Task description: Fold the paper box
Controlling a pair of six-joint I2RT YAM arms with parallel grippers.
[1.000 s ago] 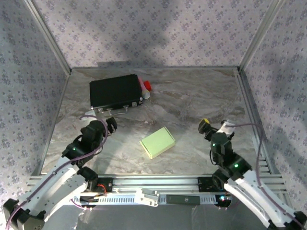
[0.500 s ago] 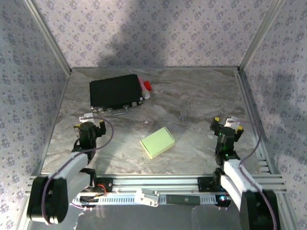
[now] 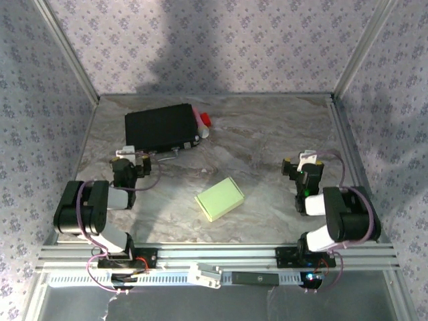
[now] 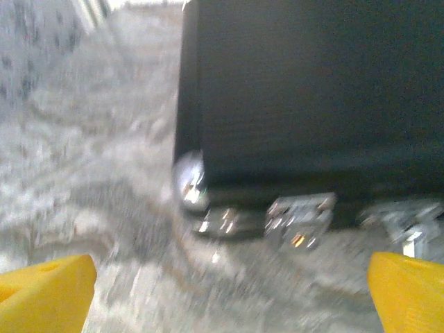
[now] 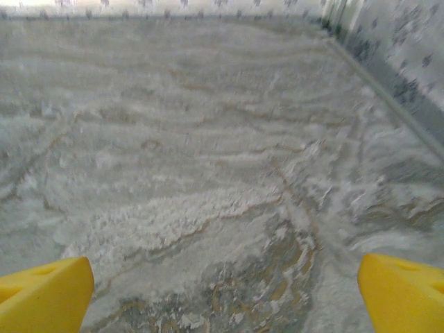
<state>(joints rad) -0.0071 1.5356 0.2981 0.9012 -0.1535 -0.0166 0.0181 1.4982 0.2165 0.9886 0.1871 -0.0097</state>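
Note:
The paper box point(image 3: 219, 198) is a small pale-green rectangular box lying closed on the marble table between the two arms. My left gripper point(image 3: 132, 162) hangs low at the left, well apart from the box, facing the black case point(image 3: 161, 127); its yellow fingertips point(image 4: 45, 291) stand wide apart with nothing between them. My right gripper point(image 3: 302, 167) sits low at the right, also apart from the box, open over bare marble, its yellow fingertips point(image 5: 406, 295) far apart.
A flat black case point(image 4: 312, 90) with metal latches lies at the back left, a red and white item point(image 3: 203, 122) beside its right edge. Patterned walls and metal rails enclose the table point(image 3: 267, 134).
Both arms have come down, the grippers moving slightly away from their bases and settling low at the table's sides. The green box has not moved.

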